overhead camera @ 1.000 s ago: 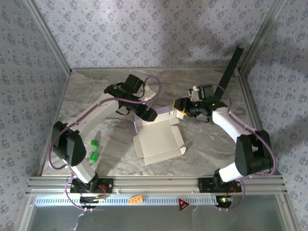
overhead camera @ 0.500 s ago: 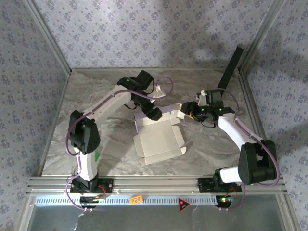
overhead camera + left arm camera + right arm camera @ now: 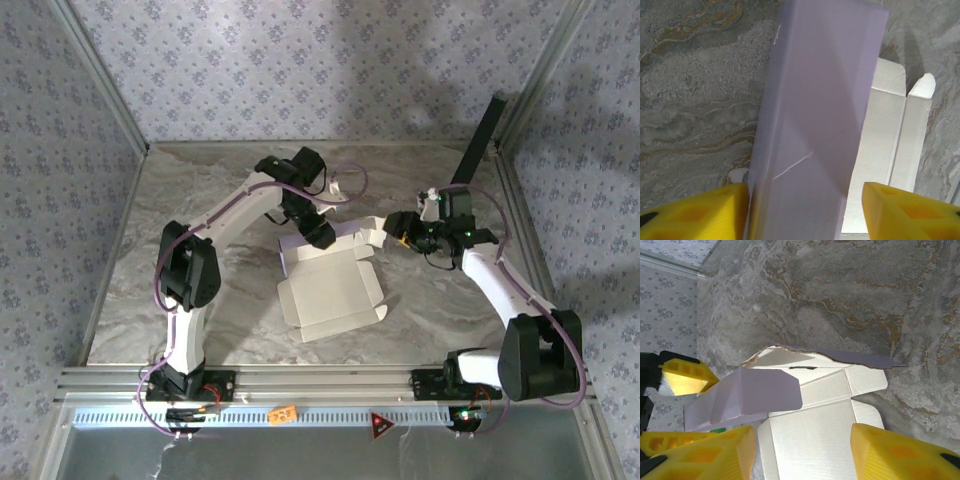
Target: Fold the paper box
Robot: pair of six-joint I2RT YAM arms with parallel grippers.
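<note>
Left gripper (image 3: 802, 195) astride the paper box (image 3: 330, 295)'s raised lavender flap (image 3: 815, 100).
My left jaws are spread, one finger (image 3: 695, 212) against the flap's edge, I judge to crease it upright. My right gripper (image 3: 802, 442) is half open over the side panels, gripping nothing, probably bracing. The box lies mid-table (image 3: 200, 195), pale inside up.

Soft, even overhead light, moderately bright. From above, broad faint shadows fall on the floral lavender wallpaper (image 3: 430, 80) toward 1 o'clock. At the left wrist, blurred yellow plastic fingertips (image 3: 690, 212) sit at 7 and 5 o'clock; a diagonal shadow crosses the pale lavender cardboard panel (image 3: 815, 100).
</note>
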